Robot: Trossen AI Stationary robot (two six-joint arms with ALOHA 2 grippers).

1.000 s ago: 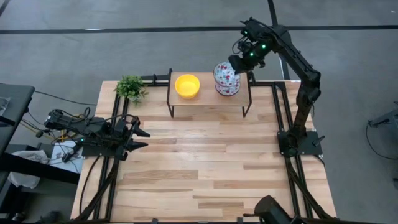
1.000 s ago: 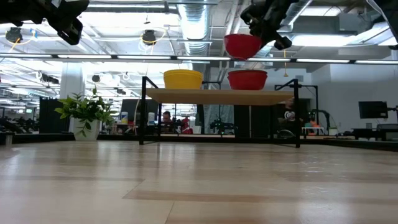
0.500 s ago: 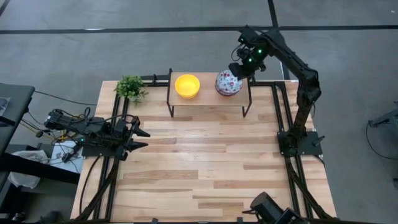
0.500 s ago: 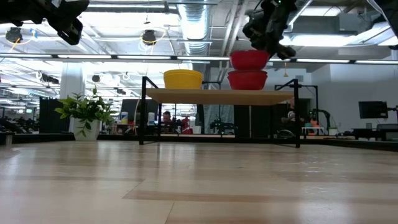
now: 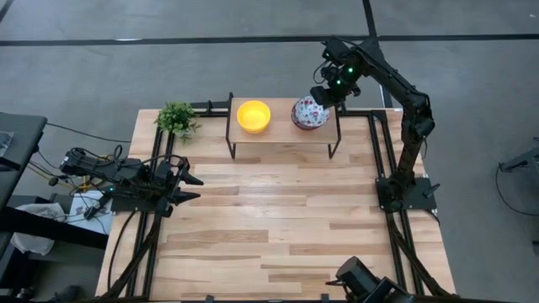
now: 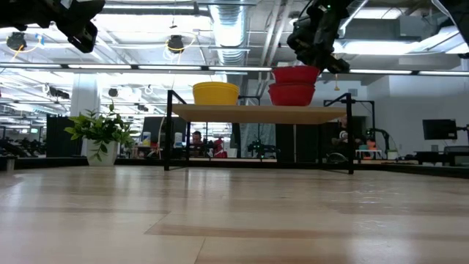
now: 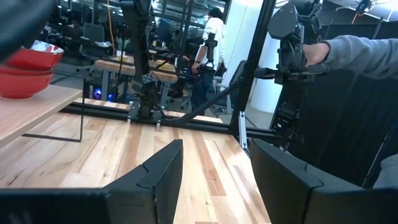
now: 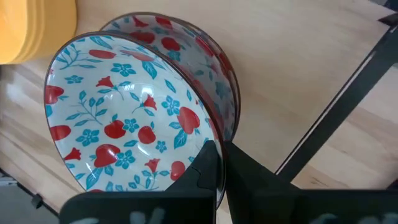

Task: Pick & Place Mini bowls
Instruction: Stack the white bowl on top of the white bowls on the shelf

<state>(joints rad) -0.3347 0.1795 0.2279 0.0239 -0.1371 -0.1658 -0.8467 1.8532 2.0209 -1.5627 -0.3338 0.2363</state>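
Lowered further, the floral bowl (image 8: 130, 118) nests on another, right jaws gripping its rim; left jaws apart.

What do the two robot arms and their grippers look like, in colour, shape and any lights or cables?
Both arms are black, built of slim jointed segments. The right arm shows small green lights near its wrist. The left arm has black cables along it. The left gripper has pointed fingers, matte black and angular.
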